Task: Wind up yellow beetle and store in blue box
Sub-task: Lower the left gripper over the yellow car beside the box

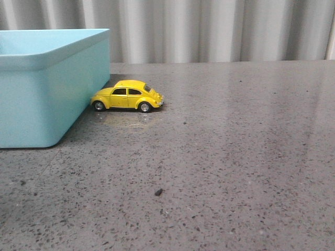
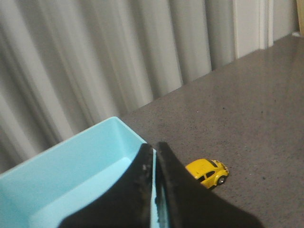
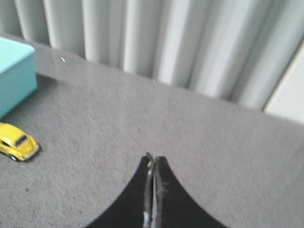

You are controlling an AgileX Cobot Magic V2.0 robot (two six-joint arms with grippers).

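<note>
The yellow beetle [image 1: 127, 95] stands on its wheels on the grey table, its nose close beside the right wall of the blue box [image 1: 49, 89] at the left. The box's inside shows empty in the left wrist view. My left gripper [image 2: 155, 146] hangs above the box's near corner, shut with nothing between its fingers; the yellow beetle [image 2: 208, 171] lies just past it on the table, beside the blue box [image 2: 71, 166]. My right gripper [image 3: 153, 158] is shut and empty over bare table, well away from the yellow beetle [image 3: 17, 142] and the blue box [image 3: 14, 76]. Neither gripper appears in the front view.
A speckled grey tabletop [image 1: 235, 157] stretches to the right and toward the front. A small dark speck [image 1: 158, 192] lies near the front middle. A pale pleated curtain [image 1: 209, 29] closes off the far edge of the table.
</note>
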